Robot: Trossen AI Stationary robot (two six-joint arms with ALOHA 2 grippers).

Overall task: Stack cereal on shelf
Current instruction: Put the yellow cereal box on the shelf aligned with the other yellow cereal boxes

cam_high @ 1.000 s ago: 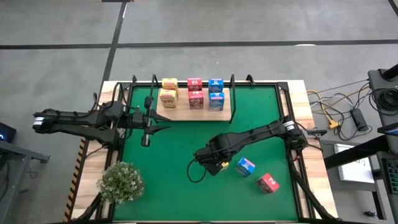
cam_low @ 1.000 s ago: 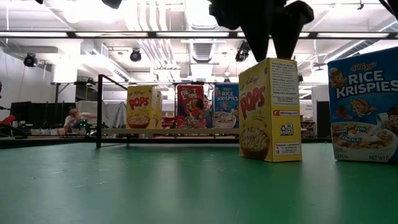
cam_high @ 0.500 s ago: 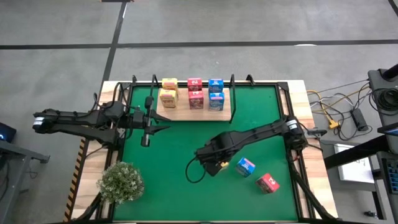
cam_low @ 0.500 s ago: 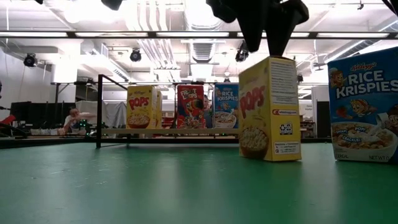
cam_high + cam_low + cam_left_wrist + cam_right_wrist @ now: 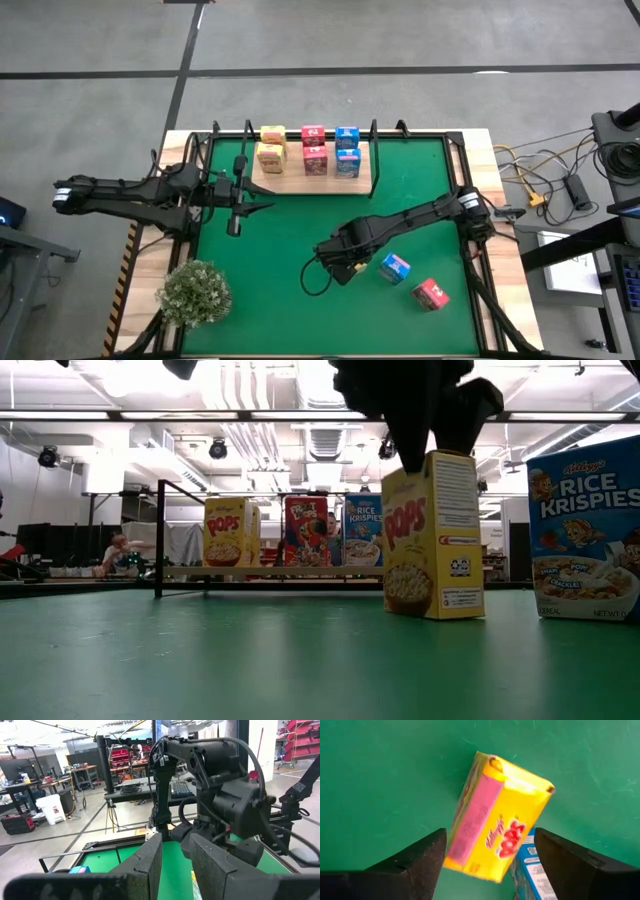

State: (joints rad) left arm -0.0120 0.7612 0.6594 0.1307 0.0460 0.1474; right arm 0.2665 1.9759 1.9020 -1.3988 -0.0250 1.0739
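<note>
The right gripper (image 5: 487, 857) is positioned directly above the yellow carton (image 5: 497, 817), which stands upright on the green mat (image 5: 280, 250) at mid-table, well apart from the shelf (image 5: 310, 180). The fingers (image 5: 415, 862) are spread wide to either side of the carton, and in the wrist view no contact is seen. In the low view the gripper body sits just over the carton's top edge. The carton is seen skewed relative to the finger line, so a diagonal pinch is judged likely if closing is done without a wrist turn; the box could then twist, slip or be toppled. A blue carton (image 5: 395, 266) is seen just beside the yellow one, its corner showing under the far finger in the wrist view; it could be struck or nudged during descent. A pink-red carton (image 5: 431, 293) lies farther toward the near right corner, clear of the approach. Six cartons are already on the shelf in two rows (image 5: 308, 150), with little free board between them, so a stacked placement is judged necessary, and an off-centre release could knock the lower box over. The left gripper (image 5: 237, 195) waits near the shelf's left end beside the wire frame (image 5: 246, 150), its fingers partly apart and empty in the wrist view; its position is a possible obstruction on the carry path. The plant (image 5: 194, 292) is out of the way.
</note>
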